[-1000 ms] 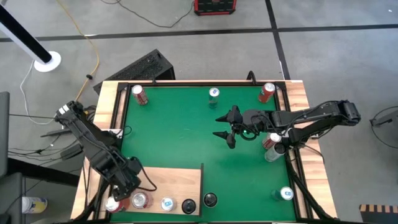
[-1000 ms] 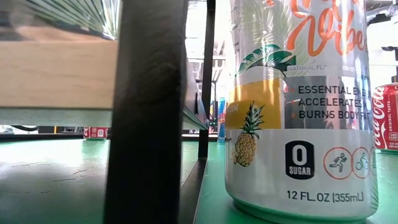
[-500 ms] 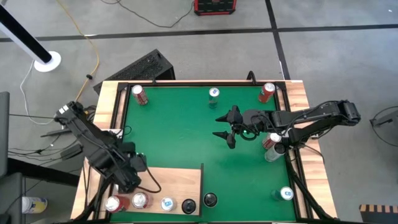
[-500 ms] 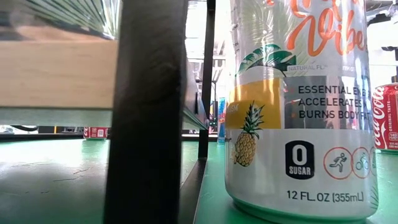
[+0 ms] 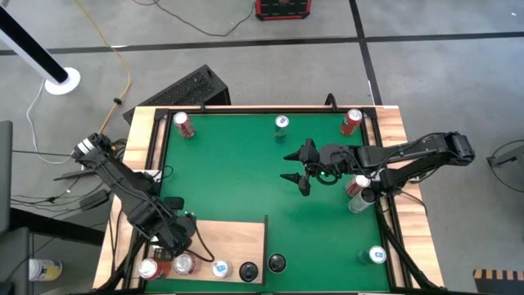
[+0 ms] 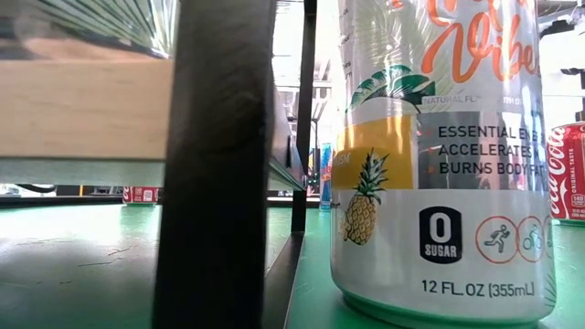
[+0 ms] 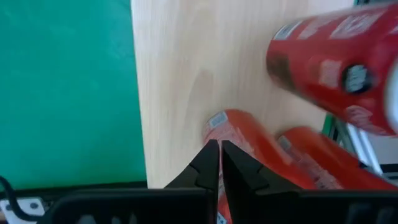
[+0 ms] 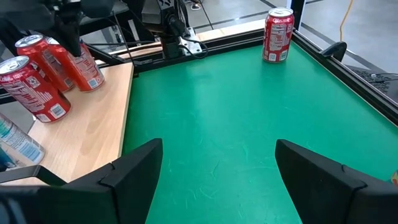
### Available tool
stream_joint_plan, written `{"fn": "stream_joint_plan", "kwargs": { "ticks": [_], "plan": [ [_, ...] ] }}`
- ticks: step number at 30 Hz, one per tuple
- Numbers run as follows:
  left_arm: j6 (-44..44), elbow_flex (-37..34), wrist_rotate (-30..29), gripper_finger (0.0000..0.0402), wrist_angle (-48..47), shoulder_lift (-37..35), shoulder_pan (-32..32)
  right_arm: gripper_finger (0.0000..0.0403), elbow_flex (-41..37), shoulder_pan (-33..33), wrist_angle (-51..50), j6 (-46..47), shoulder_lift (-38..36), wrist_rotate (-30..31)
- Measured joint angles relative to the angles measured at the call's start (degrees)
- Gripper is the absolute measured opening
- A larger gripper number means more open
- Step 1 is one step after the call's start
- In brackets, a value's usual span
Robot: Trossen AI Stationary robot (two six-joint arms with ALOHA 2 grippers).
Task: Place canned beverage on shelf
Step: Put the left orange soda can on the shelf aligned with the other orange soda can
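Note:
The pale wooden shelf [image 5: 237, 238] stands at the mat's near left corner. Two red cans [image 5: 149, 268] [image 5: 183, 264], a blue-white can [image 5: 219, 268] and a dark-topped can [image 5: 248, 269] stand upright along its near edge. The wrist views show three red cans [image 7: 323, 62] [image 7: 242, 140] [image 7: 323, 165]. My left gripper [image 7: 217, 146] is shut and hovers over the shelf's left part [image 5: 170, 244], just beside a red can's top. My right gripper [image 5: 296, 168] is open and empty over the mat's middle [image 8: 217, 162]. My left gripper's shut fingertips [image 7: 211, 152] point down, right beside the top rim [image 7: 216, 121] of an upright red can on the shelf. I cannot tell whether they touch it.
A pineapple-print can [image 6: 439, 155] stands on the green mat [image 5: 237, 164] beside the shelf's dark leg [image 6: 219, 164]. Cans stand on the mat at the far left [image 5: 183, 124], far middle [image 5: 282, 124], far right [image 5: 351, 121], right edge [image 5: 358, 192] and near right [image 5: 375, 256].
My left gripper, now shut, has drawn back from the red cans at the shelf's near left corner toward the far edge. It has then shifted a little toward the table's right. The cans have stayed in place.

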Motion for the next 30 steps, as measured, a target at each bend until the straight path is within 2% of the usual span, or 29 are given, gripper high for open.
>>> {"fn": "stream_joint_plan", "kwargs": {
  "ticks": [5, 11, 30],
  "plan": [
    [-0.06, -0.10, 0.35, 0.0000, 0.16, 0.00, 0.00, 0.0335, 0.00, 0.01, -0.09, 0.00, 0.00, 0.00],
    [-1.67, -0.10, 3.40, 0.0000, 0.13, 0.00, -0.13, 0.0335, 0.00, 0.00, -0.09, 0.02, 0.00, 0.00],
    [-6.91, -0.10, 5.07, 0.0000, -1.45, -0.02, -2.04, 0.0335, 0.00, 0.01, -0.11, 0.05, 0.00, 0.00]
  ]
}}
